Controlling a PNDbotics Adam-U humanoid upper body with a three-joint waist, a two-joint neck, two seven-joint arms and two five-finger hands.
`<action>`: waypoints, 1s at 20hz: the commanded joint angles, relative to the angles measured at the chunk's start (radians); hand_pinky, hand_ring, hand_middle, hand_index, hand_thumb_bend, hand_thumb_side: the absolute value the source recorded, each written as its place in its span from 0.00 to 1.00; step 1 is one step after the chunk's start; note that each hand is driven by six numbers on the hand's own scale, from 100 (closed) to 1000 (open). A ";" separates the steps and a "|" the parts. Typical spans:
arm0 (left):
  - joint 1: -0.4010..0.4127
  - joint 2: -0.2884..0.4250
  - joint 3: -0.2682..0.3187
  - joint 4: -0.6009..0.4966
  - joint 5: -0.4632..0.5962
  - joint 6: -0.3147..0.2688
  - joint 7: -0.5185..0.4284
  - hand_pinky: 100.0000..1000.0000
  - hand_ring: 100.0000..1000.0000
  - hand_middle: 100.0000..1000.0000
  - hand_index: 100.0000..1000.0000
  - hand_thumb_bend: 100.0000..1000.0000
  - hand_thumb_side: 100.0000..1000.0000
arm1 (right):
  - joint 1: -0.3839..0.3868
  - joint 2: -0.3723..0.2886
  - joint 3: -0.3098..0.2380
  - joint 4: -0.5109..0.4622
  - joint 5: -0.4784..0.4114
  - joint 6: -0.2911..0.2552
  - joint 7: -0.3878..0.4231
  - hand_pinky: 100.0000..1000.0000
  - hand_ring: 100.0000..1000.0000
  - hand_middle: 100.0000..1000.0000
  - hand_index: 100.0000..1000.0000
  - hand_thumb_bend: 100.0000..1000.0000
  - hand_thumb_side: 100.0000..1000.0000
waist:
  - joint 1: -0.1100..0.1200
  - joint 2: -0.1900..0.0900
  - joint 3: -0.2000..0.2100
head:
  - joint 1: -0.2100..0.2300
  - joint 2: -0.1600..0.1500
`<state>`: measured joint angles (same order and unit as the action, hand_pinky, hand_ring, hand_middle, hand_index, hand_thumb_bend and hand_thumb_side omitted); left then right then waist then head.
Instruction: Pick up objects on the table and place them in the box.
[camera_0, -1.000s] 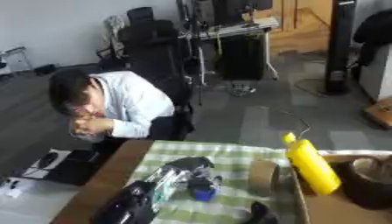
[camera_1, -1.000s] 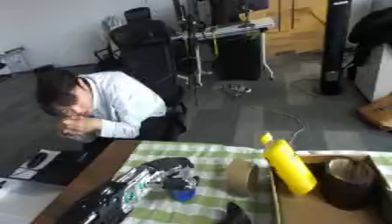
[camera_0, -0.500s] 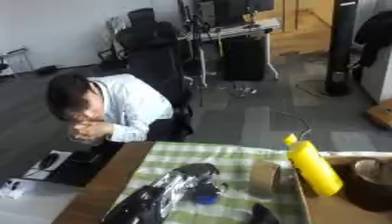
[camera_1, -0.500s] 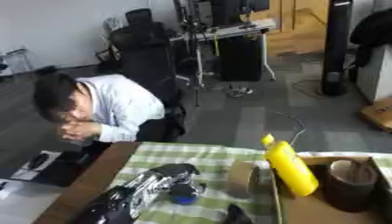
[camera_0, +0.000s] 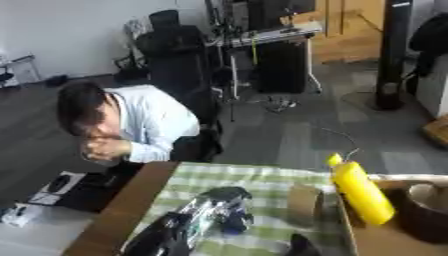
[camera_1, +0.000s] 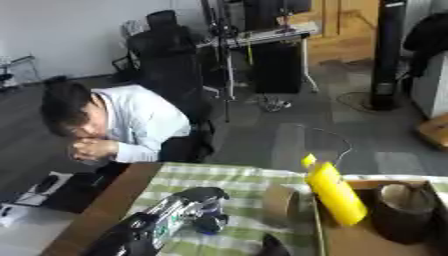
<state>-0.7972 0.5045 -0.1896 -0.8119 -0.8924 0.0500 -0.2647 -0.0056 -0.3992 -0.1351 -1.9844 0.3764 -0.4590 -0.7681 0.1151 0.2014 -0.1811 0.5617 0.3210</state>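
Note:
My left arm comes in from the lower left, black and silver, and its hand (camera_0: 219, 202) hangs over the green checked cloth (camera_0: 262, 177). A small blue thing (camera_0: 234, 228) sits right under the hand; whether the hand holds it is not clear. A brown tape roll (camera_0: 304, 204) stands on the cloth beside the cardboard box (camera_0: 372, 242) at the right. A yellow bottle (camera_0: 360, 194) leans over the box's left wall. Inside the box is a dark brown round container (camera_0: 427, 210). A dark thing on the cloth shows at the bottom edge; my right hand is out of view.
A person in a white shirt (camera_0: 131, 125) sits hunched at the table's far left corner, hands at the face, not touching the objects. The wooden table edge (camera_0: 122, 210) runs down the left. Dark flat items (camera_0: 79, 187) lie beyond it.
The left hand and the blue thing under it sit slightly lower in the picture than a second ago. The bottle, the tape roll and the box have not moved.

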 joint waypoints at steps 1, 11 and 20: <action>-0.003 0.015 0.003 -0.007 0.006 0.015 -0.004 0.65 0.85 0.96 1.00 0.00 0.39 | -0.007 -0.013 -0.005 -0.016 -0.004 -0.080 -0.077 0.89 0.97 0.79 0.72 0.00 1.00 | -0.011 -0.011 0.002 | 0.005 -0.014; -0.001 0.012 0.004 -0.004 0.021 0.034 0.008 0.56 0.81 0.93 1.00 0.00 0.42 | -0.008 -0.011 -0.006 -0.016 -0.004 -0.081 -0.076 0.89 0.97 0.79 0.72 0.00 1.00 | -0.013 -0.010 0.001 | 0.007 -0.015; 0.005 0.004 0.007 0.011 0.042 0.041 0.016 0.35 0.69 0.87 0.98 0.00 0.46 | -0.007 -0.010 -0.006 -0.016 -0.005 -0.083 -0.079 0.89 0.97 0.79 0.72 0.00 1.00 | -0.015 -0.009 0.000 | 0.010 -0.013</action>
<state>-0.7915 0.5040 -0.1864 -0.8085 -0.8579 0.0872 -0.2475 -0.0076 -0.3992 -0.1352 -1.9844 0.3764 -0.4593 -0.7678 0.1094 0.2014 -0.1816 0.5664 0.3135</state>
